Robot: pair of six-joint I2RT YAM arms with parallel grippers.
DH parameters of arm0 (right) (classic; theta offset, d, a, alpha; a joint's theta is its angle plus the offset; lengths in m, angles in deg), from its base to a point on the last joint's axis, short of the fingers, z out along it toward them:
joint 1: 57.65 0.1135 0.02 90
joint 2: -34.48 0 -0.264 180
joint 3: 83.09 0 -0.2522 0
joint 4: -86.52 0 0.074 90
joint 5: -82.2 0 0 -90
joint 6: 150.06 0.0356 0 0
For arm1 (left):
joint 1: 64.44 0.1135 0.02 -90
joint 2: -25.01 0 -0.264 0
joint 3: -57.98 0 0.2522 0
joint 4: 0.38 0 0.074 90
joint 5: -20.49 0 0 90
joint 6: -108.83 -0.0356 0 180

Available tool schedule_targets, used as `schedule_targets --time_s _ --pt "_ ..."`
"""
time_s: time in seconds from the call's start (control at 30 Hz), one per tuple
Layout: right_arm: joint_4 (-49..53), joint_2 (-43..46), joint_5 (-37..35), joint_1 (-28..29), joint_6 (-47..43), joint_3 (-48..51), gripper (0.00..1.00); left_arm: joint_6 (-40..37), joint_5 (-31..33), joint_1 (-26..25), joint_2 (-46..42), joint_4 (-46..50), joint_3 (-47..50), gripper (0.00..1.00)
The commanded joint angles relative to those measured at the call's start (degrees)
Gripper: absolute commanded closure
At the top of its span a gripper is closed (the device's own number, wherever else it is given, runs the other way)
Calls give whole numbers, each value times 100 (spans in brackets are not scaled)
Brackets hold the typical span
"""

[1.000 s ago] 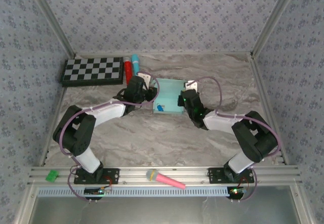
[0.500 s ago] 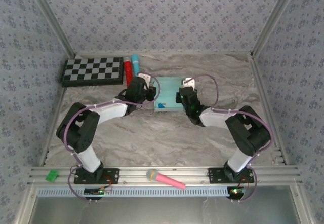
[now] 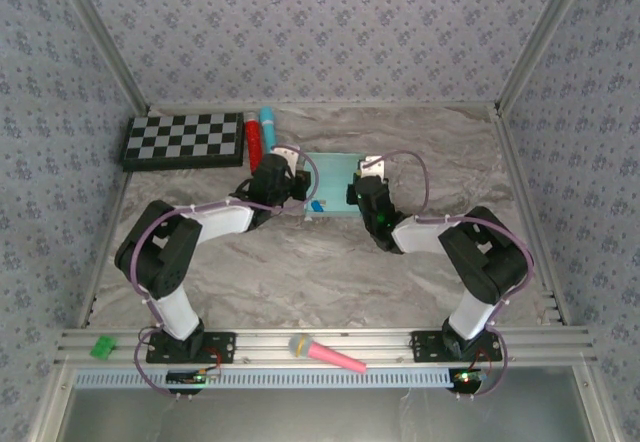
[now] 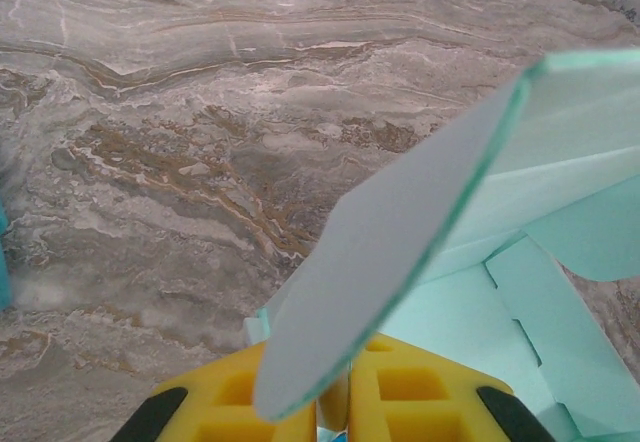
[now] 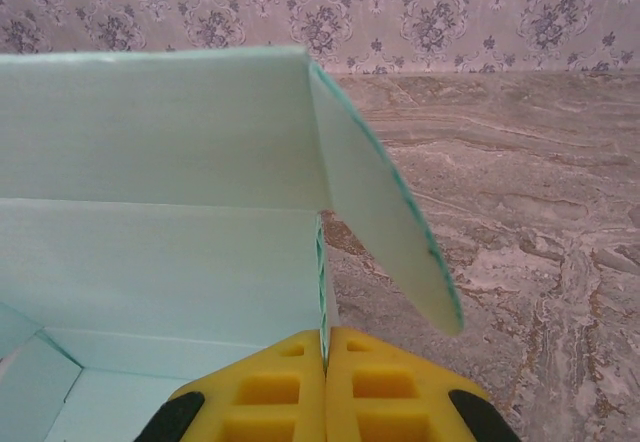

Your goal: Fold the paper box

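- A checkerboard [image 3: 183, 140] lies at the far left of the table [image 3: 300, 272], with a red marker [image 3: 254, 142] just beside it. Neither plays a part in the fold.
- The left gripper [image 3: 297, 188] is at the left side of the box [image 3: 331, 168]. In the left wrist view its jaws are pinched on a side flap, which rises at a slant off the table.
- The box sits mid-table toward the far side, between the two grippers. It looks partly formed: the floor lies flat, one long wall stands upright, and the inner tabs lie loose.
- The right gripper [image 3: 356, 194] is at the box's right side. Its jaws are together on the thin edge of the right end wall, next to a rounded flap that sticks outward.
- By my reading the fold is roughly midway. The end walls need standing square, the flaps and tabs need tucking, and the top needs closing.
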Motion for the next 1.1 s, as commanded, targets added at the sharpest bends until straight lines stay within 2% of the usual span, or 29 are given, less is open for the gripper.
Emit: schedule_targets --time_s 0.0,1.07 --pt "-475 -115 32 192 -53 106 93 2 -283 -197 115 -417 70 85" --pt "-552 14 -472 675 35 711 93 18 35 -386 -124 -559 883 88"
